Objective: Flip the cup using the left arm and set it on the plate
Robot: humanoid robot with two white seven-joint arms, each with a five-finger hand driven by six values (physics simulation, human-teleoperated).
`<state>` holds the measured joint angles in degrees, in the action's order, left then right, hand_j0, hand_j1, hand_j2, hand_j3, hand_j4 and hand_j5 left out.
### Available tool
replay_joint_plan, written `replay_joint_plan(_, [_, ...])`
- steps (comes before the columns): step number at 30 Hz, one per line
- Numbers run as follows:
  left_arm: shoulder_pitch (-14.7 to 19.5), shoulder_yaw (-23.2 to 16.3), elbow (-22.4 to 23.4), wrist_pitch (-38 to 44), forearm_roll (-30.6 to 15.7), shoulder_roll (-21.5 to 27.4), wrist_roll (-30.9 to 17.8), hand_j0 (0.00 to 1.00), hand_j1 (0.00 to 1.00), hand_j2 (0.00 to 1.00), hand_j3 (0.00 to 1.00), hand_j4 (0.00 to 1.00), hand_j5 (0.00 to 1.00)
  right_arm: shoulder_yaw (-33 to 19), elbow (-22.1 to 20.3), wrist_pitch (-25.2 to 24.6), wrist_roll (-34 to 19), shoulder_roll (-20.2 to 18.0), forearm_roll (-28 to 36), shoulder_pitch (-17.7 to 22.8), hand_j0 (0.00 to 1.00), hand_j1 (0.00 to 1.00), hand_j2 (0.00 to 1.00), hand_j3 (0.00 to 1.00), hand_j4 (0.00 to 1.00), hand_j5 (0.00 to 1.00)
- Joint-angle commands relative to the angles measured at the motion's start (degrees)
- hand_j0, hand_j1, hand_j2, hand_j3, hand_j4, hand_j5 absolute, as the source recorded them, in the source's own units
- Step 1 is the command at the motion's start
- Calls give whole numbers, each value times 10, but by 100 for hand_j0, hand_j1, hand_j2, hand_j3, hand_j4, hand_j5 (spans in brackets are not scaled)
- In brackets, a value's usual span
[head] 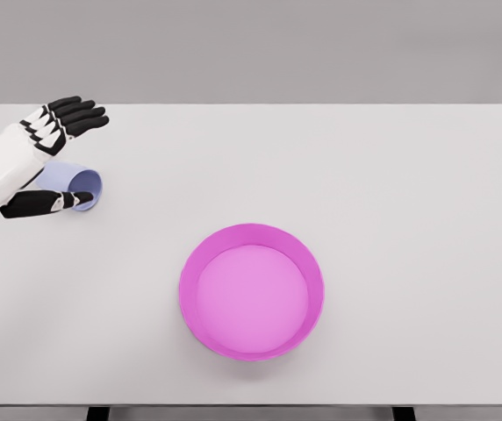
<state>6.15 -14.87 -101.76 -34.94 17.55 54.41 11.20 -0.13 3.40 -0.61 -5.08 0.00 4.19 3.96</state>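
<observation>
You see one smooth lavender cup (75, 184) lying sideways on the matte white bench (365, 175), the left robot hand (45, 158) spread over it, ungrasped; one glossy round magenta plate (251, 292).

The cup (77, 185) is pale lavender and lies on its side at about nine o'clock, near the far left end, its open mouth turned toward four o'clock. Much of its body is hidden, so only the rim and part of the wall show. The plate (251, 291) is bright magenta, round, with a raised rim and a paler inside, sitting flat at six o'clock, well apart from the cup.
</observation>
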Motion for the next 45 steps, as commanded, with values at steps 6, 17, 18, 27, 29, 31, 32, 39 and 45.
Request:
replay_joint_plan(6, [2, 1, 0, -1, -2, 15, 1, 100, 100, 100, 100, 100, 100, 0, 0, 0, 0, 0, -1, 0, 100, 100, 100, 100, 100, 100])
replay_joint_plan(17, [5, -3, 7, -1, 4, 60, 0, 100, 100, 100, 100, 100, 100, 0, 0, 0, 0, 0, -1, 0, 100, 100, 100, 100, 100, 100])
replay_joint_plan(18, [5, -7, 8, -1, 7, 61, 0, 100, 100, 100, 100, 100, 100, 0, 0, 0, 0, 0, -1, -1, 100, 100, 100, 100, 100, 100])
replay_joint_plan(27, [6, -19, 6, 0, -13, 69, -62, 100, 100, 100, 100, 100, 100, 0, 0, 0, 0, 0, -1, 0, 100, 100, 100, 100, 100, 100])
replay_joint_plan(29, [18, -35, 14, 16, -19, 78, -102, 100, 100, 100, 100, 100, 100, 0, 0, 0, 0, 0, -1, -1, 100, 100, 100, 100, 100, 100])
replay_joint_plan(31, [61, -91, 24, 42, -27, 80, -151, 100, 100, 100, 100, 100, 100, 0, 0, 0, 0, 0, -1, -1, 100, 100, 100, 100, 100, 100])
replay_joint_plan(32, [100, -141, 43, 51, -44, 80, -171, 100, 100, 100, 100, 100, 100, 0, 0, 0, 0, 0, -1, 0, 100, 100, 100, 100, 100, 100])
replay_joint_plan(39, [185, -204, 82, 88, -59, 72, -267, 100, 100, 100, 100, 100, 100, 0, 0, 0, 0, 0, -1, 0, 100, 100, 100, 100, 100, 100])
replay_joint_plan(45, [200, -205, 112, 86, -79, 76, -298, 100, 100, 100, 100, 100, 100, 0, 0, 0, 0, 0, -1, 0, 100, 100, 100, 100, 100, 100])
